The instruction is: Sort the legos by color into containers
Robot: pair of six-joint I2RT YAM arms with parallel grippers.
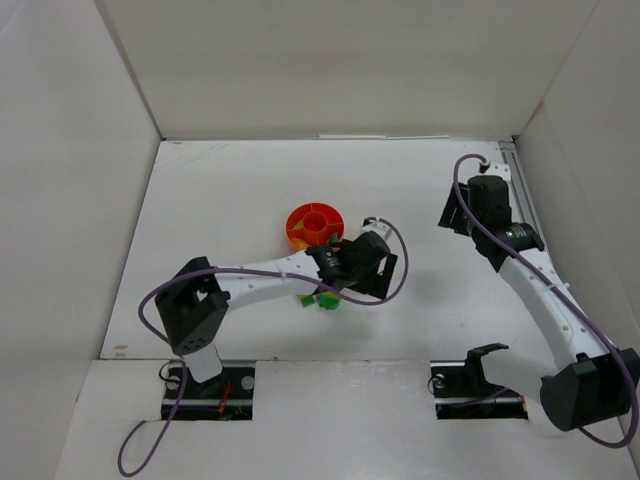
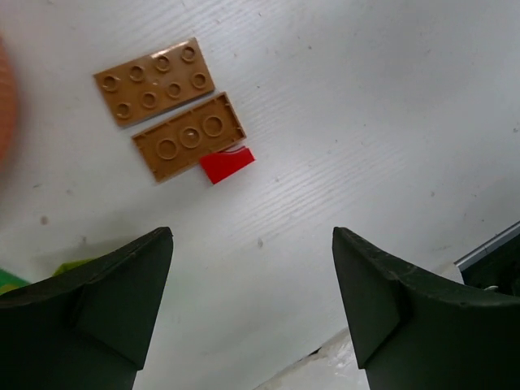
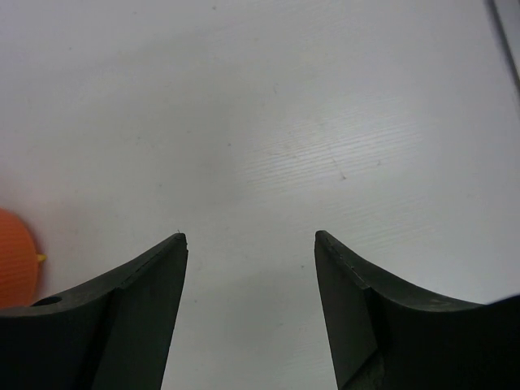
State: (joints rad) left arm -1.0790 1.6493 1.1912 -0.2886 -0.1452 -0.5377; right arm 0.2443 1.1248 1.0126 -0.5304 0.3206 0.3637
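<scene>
The round orange dish (image 1: 315,226) stands mid-table, with a yellow piece showing in it. My left gripper (image 1: 346,268) hovers just to its near right. In the left wrist view that gripper (image 2: 252,236) is open and empty above bare table. Ahead of it lie two tan studded plates (image 2: 154,80) (image 2: 189,136), with a small red brick (image 2: 227,165) touching the nearer one. Green and lime legos (image 1: 322,299) lie under the left forearm; a lime bit (image 2: 73,266) shows by the left finger. My right gripper (image 1: 449,212) (image 3: 250,237) is open and empty, far right of the dish (image 3: 15,258).
White walls enclose the table on the left, back and right. The table's near edge (image 2: 357,341) runs well below the left gripper. The left arm's purple cable (image 1: 398,262) loops to the right of the wrist.
</scene>
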